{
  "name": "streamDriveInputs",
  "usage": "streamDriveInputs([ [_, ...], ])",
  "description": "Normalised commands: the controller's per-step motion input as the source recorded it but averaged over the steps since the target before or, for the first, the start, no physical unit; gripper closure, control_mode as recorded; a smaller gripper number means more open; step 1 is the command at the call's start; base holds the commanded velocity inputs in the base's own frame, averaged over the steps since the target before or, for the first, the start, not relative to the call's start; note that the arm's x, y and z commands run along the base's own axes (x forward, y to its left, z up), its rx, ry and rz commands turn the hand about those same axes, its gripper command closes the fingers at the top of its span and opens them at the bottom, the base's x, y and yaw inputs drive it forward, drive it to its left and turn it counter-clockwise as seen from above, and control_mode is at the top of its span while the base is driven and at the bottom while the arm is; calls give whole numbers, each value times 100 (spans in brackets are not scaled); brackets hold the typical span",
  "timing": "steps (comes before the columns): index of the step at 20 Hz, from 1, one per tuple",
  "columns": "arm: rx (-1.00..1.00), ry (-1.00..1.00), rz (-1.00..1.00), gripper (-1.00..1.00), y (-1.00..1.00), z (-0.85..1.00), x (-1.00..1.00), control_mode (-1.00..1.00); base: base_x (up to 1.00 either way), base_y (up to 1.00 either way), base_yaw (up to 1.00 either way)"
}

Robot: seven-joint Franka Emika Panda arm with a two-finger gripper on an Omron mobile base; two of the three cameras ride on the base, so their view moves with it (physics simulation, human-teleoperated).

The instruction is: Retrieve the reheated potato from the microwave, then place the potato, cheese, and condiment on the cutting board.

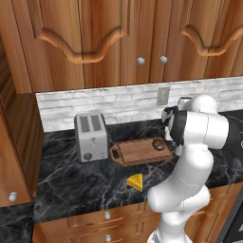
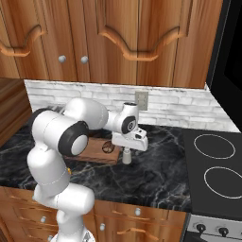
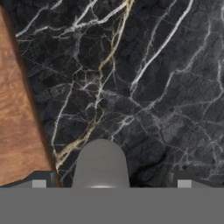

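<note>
Reddish-brown cutting board (image 1: 140, 151) lies on the black marble table (image 1: 71, 185), just right of the silver toaster (image 1: 90, 136), with the potato (image 1: 159, 145) at its right end. Yellow cheese (image 1: 135, 182) sits on the table in front of the board. Off the board's right end the jaws stand wide and empty above a grey condiment shaker (image 2: 126, 155).

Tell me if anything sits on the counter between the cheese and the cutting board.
Nothing visible does. The cheese lies on bare black counter just in front of the cutting board, apart from it. The toaster stands off to the board's left, clear of that path.
</note>
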Motion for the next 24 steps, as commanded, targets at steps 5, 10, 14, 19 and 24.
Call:
streamDriveInputs([
  [5,0,0,-2,-100,0,0,0,-100,0,0,0],
  [10,0,0,-2,-100,0,0,-8,-100,0,0,0],
  [14,0,0,-3,-100,0,0,-8,-100,0,0,0],
  [19,0,0,-3,-100,5,0,-3,-100,0,0,0],
  [24,0,0,-4,-100,11,0,0,-100,0,0,0],
])
